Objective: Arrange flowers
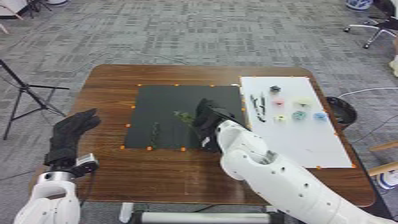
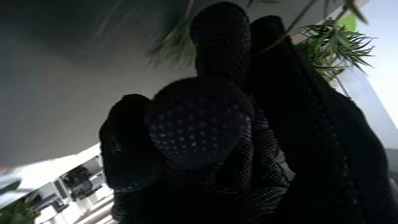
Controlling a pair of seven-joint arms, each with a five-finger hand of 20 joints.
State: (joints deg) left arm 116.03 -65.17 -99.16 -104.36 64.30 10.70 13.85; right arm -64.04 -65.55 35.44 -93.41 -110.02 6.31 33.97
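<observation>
Flower heads lie apart from one another on the white sheet on the right of the brown bench (image 1: 178, 185): a dark blue one (image 1: 274, 89) farthest from the robot; a pink one (image 1: 278, 101) and a cream one (image 1: 303, 101) nearer; then a pale yellow one (image 1: 281, 117), a teal one (image 1: 298, 115) and a light blue one (image 1: 321, 116) in a loose row; slender dark pieces (image 1: 261, 110) lie beside them, to their left, on the same white sheet (image 1: 311, 150); a green sprig (image 1: 155, 135) lies on the left part of the black mat (image 1: 169, 97), and a leafy sprig (image 1: 184, 116) is just beside the right hand (image 1: 210, 117), over that mat; the wrist view shows green leaves (image 2: 336, 47) beyond the right hand, and a thin stem (image 2: 289, 32) crossing in front of it; whether that hand pinches the stem, I cannot tell; the left hand (image 1: 69, 131) is at the left edge of the bench, its fingers loosely spread, with nothing in them; orange markers run along the edges of the mat and the sheet; a black bin (image 1: 346, 120) stands at the right side of the bench, and a black tripod (image 1: 27, 87) on the floor to the left.
</observation>
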